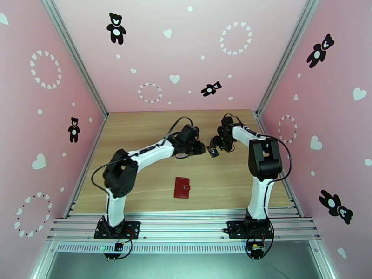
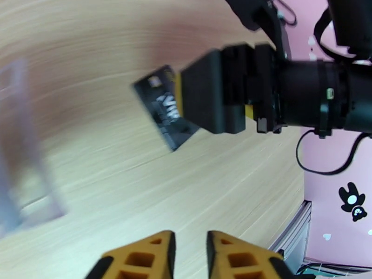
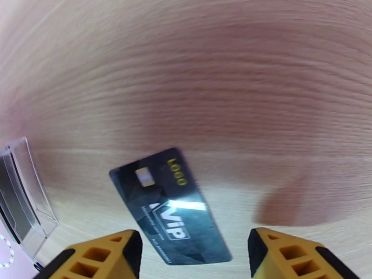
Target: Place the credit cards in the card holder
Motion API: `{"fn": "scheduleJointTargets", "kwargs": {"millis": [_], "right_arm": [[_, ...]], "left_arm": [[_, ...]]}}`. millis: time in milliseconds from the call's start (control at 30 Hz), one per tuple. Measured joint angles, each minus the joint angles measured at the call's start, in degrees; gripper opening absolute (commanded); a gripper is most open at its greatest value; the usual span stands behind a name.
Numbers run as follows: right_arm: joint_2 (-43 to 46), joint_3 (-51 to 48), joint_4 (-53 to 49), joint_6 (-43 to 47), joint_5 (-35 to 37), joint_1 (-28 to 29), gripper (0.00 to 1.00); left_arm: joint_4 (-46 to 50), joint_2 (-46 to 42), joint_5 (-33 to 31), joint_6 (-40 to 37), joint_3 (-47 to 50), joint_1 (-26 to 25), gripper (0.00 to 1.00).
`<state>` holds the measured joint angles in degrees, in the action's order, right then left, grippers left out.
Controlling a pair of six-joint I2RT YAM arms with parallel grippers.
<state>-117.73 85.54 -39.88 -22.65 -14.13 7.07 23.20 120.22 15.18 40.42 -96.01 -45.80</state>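
The card holder (image 1: 182,187), a small dark-red wallet, lies closed on the wooden table toward the front, well short of both grippers. A dark credit card (image 3: 169,205) with gold and white lettering sits just beneath my right gripper (image 3: 195,256), whose yellow fingers stand wide apart on either side without touching it. From above, the same credit card (image 1: 213,153) pokes out below the right gripper (image 1: 216,146). My left gripper (image 2: 191,249) hovers close by with only a narrow gap between its fingers and nothing in it. It faces the credit card (image 2: 158,108).
A clear plastic tray (image 3: 23,196) stands on the table to the left of the card, also visible as the tray (image 2: 23,182) beside the left gripper. The two grippers are close together mid-table. Pink walls enclose the table on three sides.
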Motion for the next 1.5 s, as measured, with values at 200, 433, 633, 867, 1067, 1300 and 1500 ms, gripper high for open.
{"fn": "scheduleJointTargets", "kwargs": {"millis": [200,433,633,867,1067,1300,1500], "right_arm": [[0.00,-0.33,0.68,-0.52,-1.33,-1.20,0.51],[-0.52,-0.33,0.70,-0.85,-3.28,-1.42,0.45],[-1.55,-0.33,0.76,-0.90,-4.09,-1.79,0.44],[-2.16,-0.17,0.74,-0.90,-5.07,-2.05,0.44],[-2.25,-0.04,0.59,-0.85,-5.25,-2.12,0.42],[-2.38,0.09,0.44,-0.74,-5.25,-1.97,0.40],[-3.06,1.20,-0.50,-0.66,-5.09,-1.38,0.40]], "left_arm": [[5.49,12.22,-2.14,2.99,-11.34,-0.44,0.14],[12.39,21.70,-4.13,4.87,-22.69,-0.28,0.11],[15.67,24.00,-5.14,5.55,-26.86,0.33,0.10],[17.38,27.15,-5.16,6.01,-32.22,1.05,0.10],[19.21,28.83,-5.09,6.01,-35.30,1.14,0.09],[19.89,29.68,-3.76,6.03,-36.83,1.49,0.06],[19.91,29.81,-3.61,6.03,-37.00,1.49,0.06]]}}
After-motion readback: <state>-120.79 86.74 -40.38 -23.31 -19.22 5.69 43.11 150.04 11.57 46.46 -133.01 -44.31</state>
